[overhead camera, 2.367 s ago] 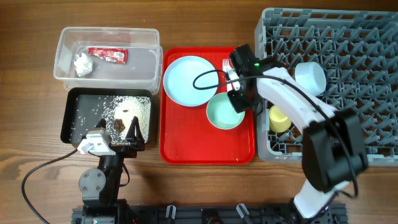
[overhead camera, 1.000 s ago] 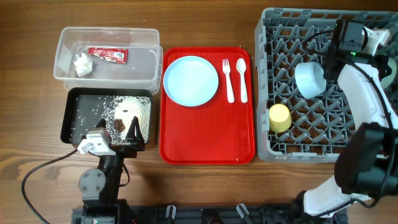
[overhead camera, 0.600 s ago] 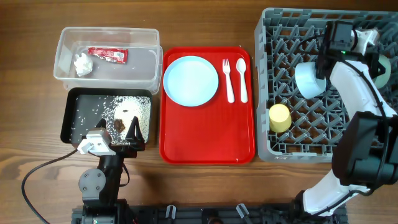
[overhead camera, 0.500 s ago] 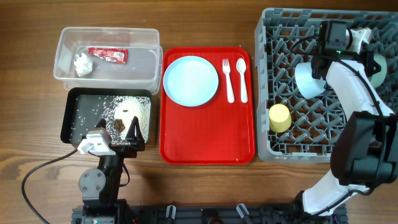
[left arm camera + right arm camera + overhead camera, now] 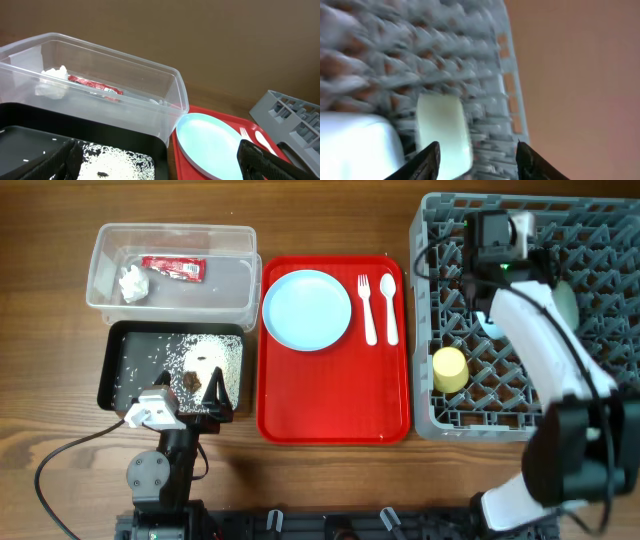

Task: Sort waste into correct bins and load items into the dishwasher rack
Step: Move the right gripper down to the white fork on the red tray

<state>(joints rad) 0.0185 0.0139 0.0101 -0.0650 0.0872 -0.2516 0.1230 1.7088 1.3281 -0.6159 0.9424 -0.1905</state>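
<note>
Waste: the red wrapper (image 5: 172,267) and white tissue (image 5: 132,281) lie in the clear tub (image 5: 100,240), left of the red tray (image 5: 330,400). The rice and brown bits (image 5: 195,365) sit in the black tub (image 5: 112,380), also left of the tray. Sorting looks finished.
Loaded: the yellow cup (image 5: 450,369) is in the dishwasher rack (image 5: 440,220), right of the tray. The pale blue bowl (image 5: 487,323) is there too, mostly hidden under the right arm. A pale green shape (image 5: 567,300) further from the tray is probably the mint bowl.
Left to load: the pale blue plate (image 5: 307,309), fork (image 5: 366,308) and spoon (image 5: 389,308), all on the tray.
Right gripper (image 5: 477,162): fingers spread with nothing between them, above the rack; its wrist view is blurred.
Left gripper (image 5: 160,167): spread wide and empty, low over the black tub, left of the tray.
Edges: the rack wall stands just beside the tray's right rim. The plate sits against the tray's left rim, near the clear tub. Fork and spoon lie side by side between the plate and the right rim.
Room: the tray's near half is bare, which I judge a fair approach lane. The narrow gap between fork and spoon may hamper picking one alone.
</note>
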